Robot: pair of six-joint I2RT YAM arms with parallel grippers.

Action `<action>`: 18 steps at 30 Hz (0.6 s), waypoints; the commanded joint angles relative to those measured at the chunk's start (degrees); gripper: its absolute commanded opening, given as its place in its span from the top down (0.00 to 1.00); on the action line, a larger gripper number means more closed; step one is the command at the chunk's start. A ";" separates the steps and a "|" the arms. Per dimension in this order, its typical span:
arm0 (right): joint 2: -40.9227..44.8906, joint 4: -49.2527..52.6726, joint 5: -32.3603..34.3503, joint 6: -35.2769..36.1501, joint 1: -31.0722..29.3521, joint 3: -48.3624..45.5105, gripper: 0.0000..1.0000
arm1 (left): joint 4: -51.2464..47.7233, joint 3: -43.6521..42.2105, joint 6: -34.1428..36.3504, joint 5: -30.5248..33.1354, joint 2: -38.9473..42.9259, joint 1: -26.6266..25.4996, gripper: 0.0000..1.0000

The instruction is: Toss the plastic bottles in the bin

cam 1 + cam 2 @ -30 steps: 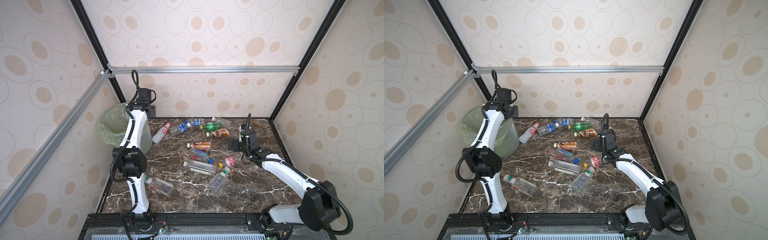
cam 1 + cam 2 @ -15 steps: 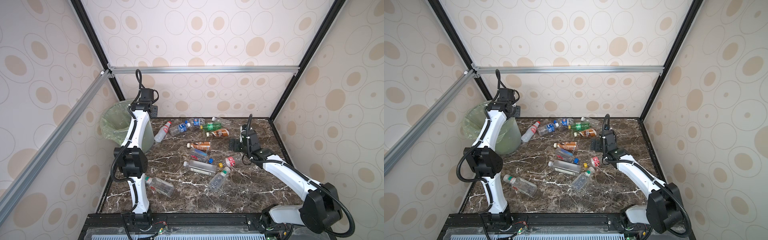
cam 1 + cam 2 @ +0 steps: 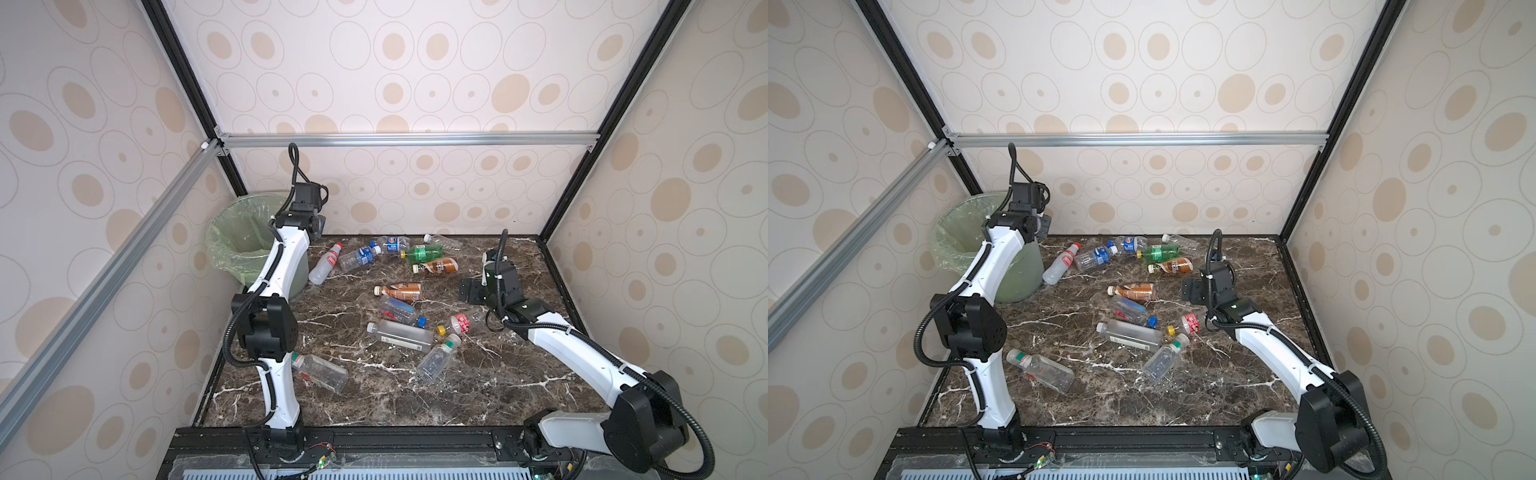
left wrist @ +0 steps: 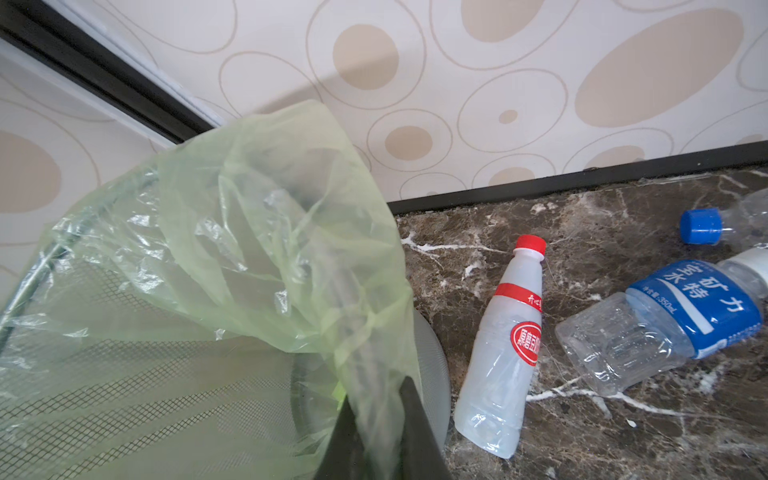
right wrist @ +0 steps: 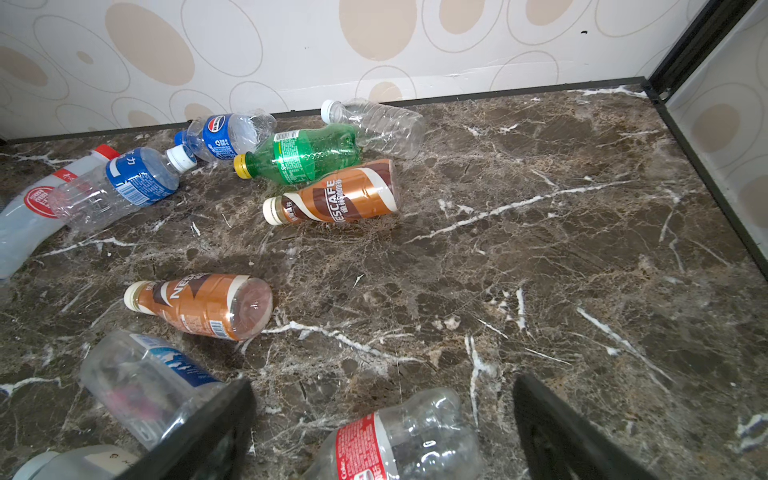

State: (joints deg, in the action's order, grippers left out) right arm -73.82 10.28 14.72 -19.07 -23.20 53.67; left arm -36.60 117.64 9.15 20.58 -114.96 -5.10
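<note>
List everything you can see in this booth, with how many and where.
table: one, dark brown marble
clear bottles: nine, clear or cloudy, blue, red or plain labels, lying scattered on the table
brown-labelled bottles: two, brown, mid-table toward the back
green bottle: one, green, yellow cap, near the back wall
bin: one, grey-green, back left corner
bin liner: one, light green, folded over the bin's rim
walls: three, cream with beige ovals, around the table
arms: two, white and black, front corners
left gripper: one, black, shut on the bin liner
right gripper: one, black, open above a red-labelled bottle
</note>
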 commanded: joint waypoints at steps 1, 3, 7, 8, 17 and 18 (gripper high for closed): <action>1.96 0.48 -0.36 -0.78 -0.35 -0.72 0.00 | 4.66 1.83 5.67 2.40 0.65 -0.07 1.00; 2.31 0.61 -0.16 -0.84 -0.35 -0.82 0.00 | 5.05 2.55 5.93 1.96 0.83 -0.13 1.00; 2.54 0.61 -0.10 -0.84 -0.36 -0.73 0.00 | 5.76 3.43 7.16 -0.01 0.28 -0.08 1.00; 2.66 0.61 -0.11 -0.88 -0.35 -0.67 0.00 | 5.66 3.97 7.18 -0.39 -0.19 -0.08 1.00; 3.15 0.87 0.22 -0.92 -0.35 -0.85 0.00 | 4.54 5.48 6.07 -3.86 -0.54 -1.13 1.00; 3.14 0.88 0.22 -0.88 -0.36 -0.82 0.00 | 4.03 5.53 6.06 -4.71 -0.33 -1.29 1.00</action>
State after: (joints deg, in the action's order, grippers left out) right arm -72.05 10.37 14.61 -19.25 -23.20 53.54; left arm -35.22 119.24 12.16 16.53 -116.14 -5.54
